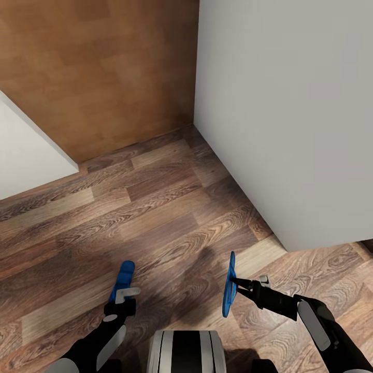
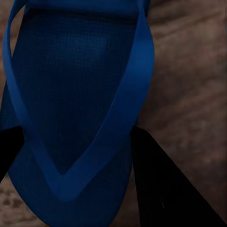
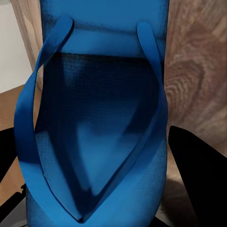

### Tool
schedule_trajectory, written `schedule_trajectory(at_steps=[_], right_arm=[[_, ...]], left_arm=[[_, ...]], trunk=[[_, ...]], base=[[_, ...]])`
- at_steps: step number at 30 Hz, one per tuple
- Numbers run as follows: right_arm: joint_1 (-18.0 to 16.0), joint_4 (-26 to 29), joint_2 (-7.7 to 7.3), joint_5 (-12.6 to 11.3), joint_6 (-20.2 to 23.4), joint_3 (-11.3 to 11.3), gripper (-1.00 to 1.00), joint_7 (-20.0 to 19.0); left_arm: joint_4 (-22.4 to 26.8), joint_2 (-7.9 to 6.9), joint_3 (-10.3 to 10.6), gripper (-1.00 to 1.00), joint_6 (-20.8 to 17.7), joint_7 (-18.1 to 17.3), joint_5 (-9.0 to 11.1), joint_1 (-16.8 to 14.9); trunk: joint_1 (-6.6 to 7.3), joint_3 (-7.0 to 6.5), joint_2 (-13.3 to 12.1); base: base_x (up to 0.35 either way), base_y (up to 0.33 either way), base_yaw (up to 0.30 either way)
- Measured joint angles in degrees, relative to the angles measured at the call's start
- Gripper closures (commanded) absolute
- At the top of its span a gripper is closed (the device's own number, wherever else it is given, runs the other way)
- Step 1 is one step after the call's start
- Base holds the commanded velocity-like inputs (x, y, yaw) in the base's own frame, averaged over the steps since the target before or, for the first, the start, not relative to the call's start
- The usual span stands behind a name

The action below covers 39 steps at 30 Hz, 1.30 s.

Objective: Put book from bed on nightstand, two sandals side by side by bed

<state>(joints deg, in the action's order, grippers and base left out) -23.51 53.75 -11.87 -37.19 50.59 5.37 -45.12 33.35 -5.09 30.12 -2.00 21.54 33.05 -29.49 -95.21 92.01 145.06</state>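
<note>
Low in the frame, each arm carries one blue flip-flop above the wood-plank floor (image 1: 155, 217). The left pincer (image 1: 123, 296) is clamped on the left sandal (image 1: 123, 277), lower left; the right pincer (image 1: 239, 284) grips the right sandal (image 1: 229, 285), held on edge, lower right. A white wall (image 1: 290, 114) fills the upper right.

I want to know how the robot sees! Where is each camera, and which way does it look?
Head view: up on the head, looking down at the wood floor and white wall; both arms show, left gripper and right gripper each holding a blue sandal.
Left wrist view: by the left gripper, looking along its fingers at the left sandal.
Right wrist view: by the right gripper, looking at the right sandal.
Shared: sandals and floor.
</note>
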Motion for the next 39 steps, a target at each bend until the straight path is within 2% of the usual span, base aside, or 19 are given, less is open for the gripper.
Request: schedule_trajectory(at_steps=[4, 36, 39], right_arm=[[0.04, 0.03, 0.0, 0.0, 0.0, 0.0, 1.0, 0.0], [-0.02, -0.05, 0.35, -0.18, -0.01, -0.23, 1.0, -0.07], [0.01, -0.07, 0.38, -0.15, -0.05, -0.33, 1.0, -0.01]], left_arm=[[0.02, 0.0, 0.0, 1.0, 0.0, 0.0, 0.0, 0.0], [0.18, 0.09, -0.08, 1.0, -0.14, -0.09, 0.28, 0.0], [0.18, 0.17, -0.62, 1.0, -0.16, -0.17, 0.46, 0.0]], trunk=[[0.0, 0.0, 0.0], [0.83, -7.09, -0.43], [0.9, -7.75, -0.47]], base=[[0.0, 0.0, 0.0], [0.0, 0.0, 0.0], [0.0, 0.0, 0.0]])
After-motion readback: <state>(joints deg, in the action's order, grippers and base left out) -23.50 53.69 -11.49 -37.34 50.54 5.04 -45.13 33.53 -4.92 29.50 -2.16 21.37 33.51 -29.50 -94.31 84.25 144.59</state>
